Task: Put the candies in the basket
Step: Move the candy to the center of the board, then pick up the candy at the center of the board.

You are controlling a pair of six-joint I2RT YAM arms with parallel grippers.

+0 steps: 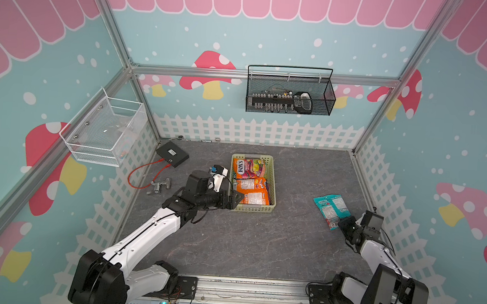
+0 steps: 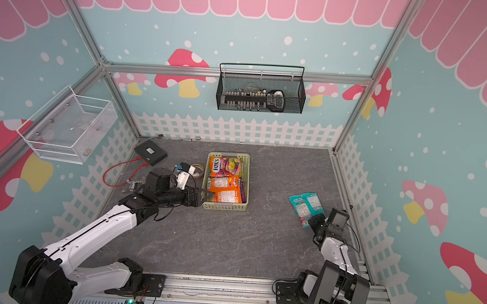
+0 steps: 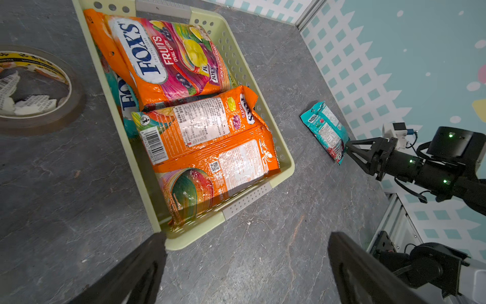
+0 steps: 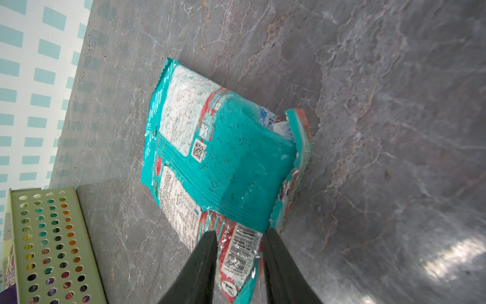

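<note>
Closing the right gripper [image 4: 239, 231], jaws part-open astride but not clamping the near end of the teal candy bag [image 1: 330, 210] right of the basket [image 1: 254, 208], should precede any lift; left gripper [image 3: 246, 234] gapes empty.

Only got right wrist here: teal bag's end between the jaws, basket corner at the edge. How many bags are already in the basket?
Observer: At least three in the basket: orange FOX'S bag face up, orange bag back side up, teal bag peeking from under them.
Operator: Left arm?
Observer: Left arm hovers at the basket's near-left corner, jaws wide open, empty.
Operator: Other stuff nearby?
Observer: A tape roll lies just left of the basket.
</note>
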